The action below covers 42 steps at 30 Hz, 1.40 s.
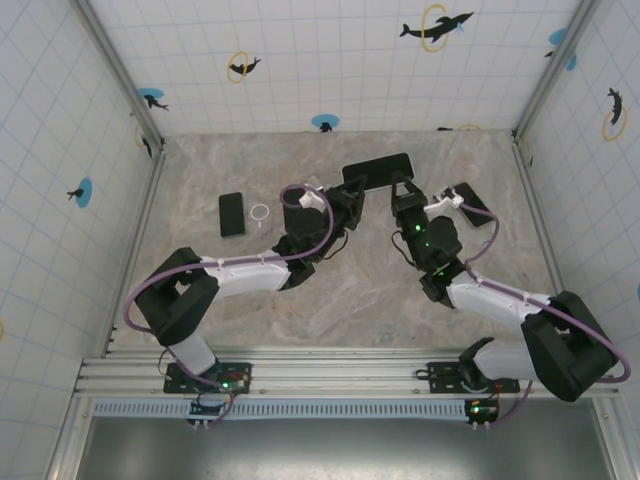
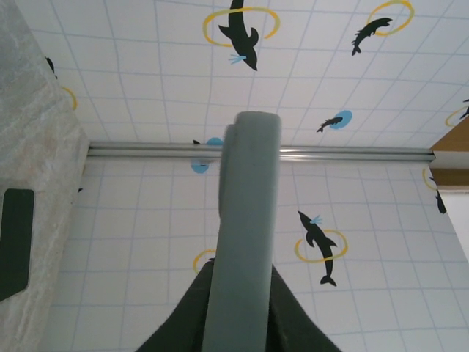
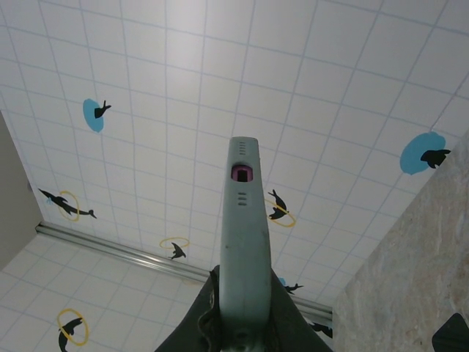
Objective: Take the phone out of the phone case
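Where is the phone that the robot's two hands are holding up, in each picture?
Top external: the phone is dark and flat, in the upper middle, over the far half of the table.
Left wrist: the phone is edge-on, a grey bar rising from the bottom centre.
Right wrist: the phone is edge-on again, a grey bar at the bottom centre.
Shared landmark: the dolphin-tiled wall behind it.

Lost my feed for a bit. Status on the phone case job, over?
Grippers: left gripper and right gripper both shut on the phone case. Case held off the table, in one piece. Lying aside: black phone, white ring.
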Each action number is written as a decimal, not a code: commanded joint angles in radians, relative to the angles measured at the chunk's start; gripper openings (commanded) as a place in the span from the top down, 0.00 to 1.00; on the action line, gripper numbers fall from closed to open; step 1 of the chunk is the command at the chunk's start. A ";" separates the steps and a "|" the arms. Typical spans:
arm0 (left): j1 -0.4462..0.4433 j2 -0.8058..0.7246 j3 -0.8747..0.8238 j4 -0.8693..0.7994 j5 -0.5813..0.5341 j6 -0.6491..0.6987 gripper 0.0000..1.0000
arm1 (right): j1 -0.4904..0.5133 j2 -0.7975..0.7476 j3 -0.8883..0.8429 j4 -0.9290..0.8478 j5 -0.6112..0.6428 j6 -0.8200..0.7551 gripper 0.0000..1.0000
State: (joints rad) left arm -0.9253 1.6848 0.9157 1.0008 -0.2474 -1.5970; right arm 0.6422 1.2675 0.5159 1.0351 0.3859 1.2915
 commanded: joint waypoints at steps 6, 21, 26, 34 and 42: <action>-0.006 -0.020 0.040 0.114 0.016 -0.020 0.96 | 0.021 -0.028 0.000 -0.064 -0.014 -0.071 0.76; 0.178 -0.095 0.090 -0.097 0.413 0.161 0.99 | -0.183 -0.121 -0.045 -0.130 -0.491 -0.114 0.43; 0.232 -0.110 0.126 -0.167 0.536 0.202 0.99 | -0.233 -0.073 -0.029 -0.010 -0.635 -0.063 0.50; 0.248 -0.108 0.136 -0.154 0.590 0.190 0.99 | -0.239 -0.018 -0.019 0.117 -0.667 0.004 0.59; 0.252 -0.111 0.132 -0.139 0.601 0.177 1.00 | -0.241 -0.014 -0.036 0.149 -0.662 0.029 0.75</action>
State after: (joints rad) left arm -0.6796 1.6100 1.0035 0.7856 0.3298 -1.4174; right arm 0.4095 1.2526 0.4770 1.1122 -0.2714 1.3079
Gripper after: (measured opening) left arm 0.117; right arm 0.268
